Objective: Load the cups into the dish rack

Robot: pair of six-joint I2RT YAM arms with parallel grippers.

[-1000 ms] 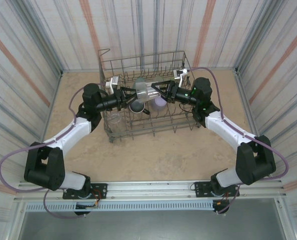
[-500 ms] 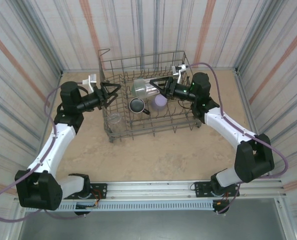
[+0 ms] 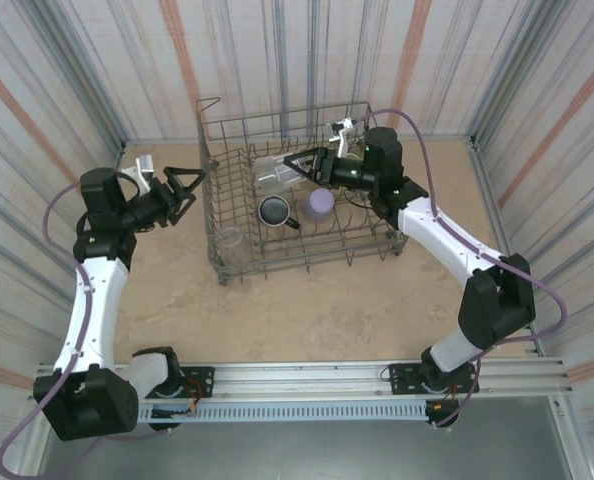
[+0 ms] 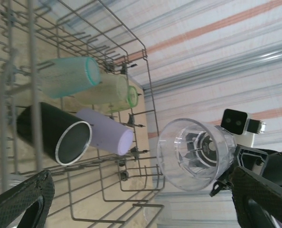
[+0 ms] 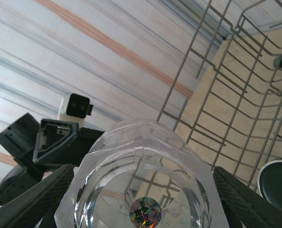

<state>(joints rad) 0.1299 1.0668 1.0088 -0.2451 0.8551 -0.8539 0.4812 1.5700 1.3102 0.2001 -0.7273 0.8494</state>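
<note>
**Right pincer [image 3: 289,168] clamped on a clear cup [image 3: 272,176] above the rack [image 3: 307,262]; left pincer [image 3: 186,186] spread wide and empty.**
The right fingers press the clear cup's sides and hold it sideways, mouth toward the left arm, over the rack's back part. A teal cup [image 4: 67,76] and a green cup [image 4: 113,90] lie there, with the mug [image 3: 273,211] and a purple cup [image 3: 320,203] just in front. The left pincer hangs outside the rack's left wall. The slick wall could slide in the grip. Released this high and sideways, the cup might bounce off the tines, knock the mug, or roll instead of seating.
</note>
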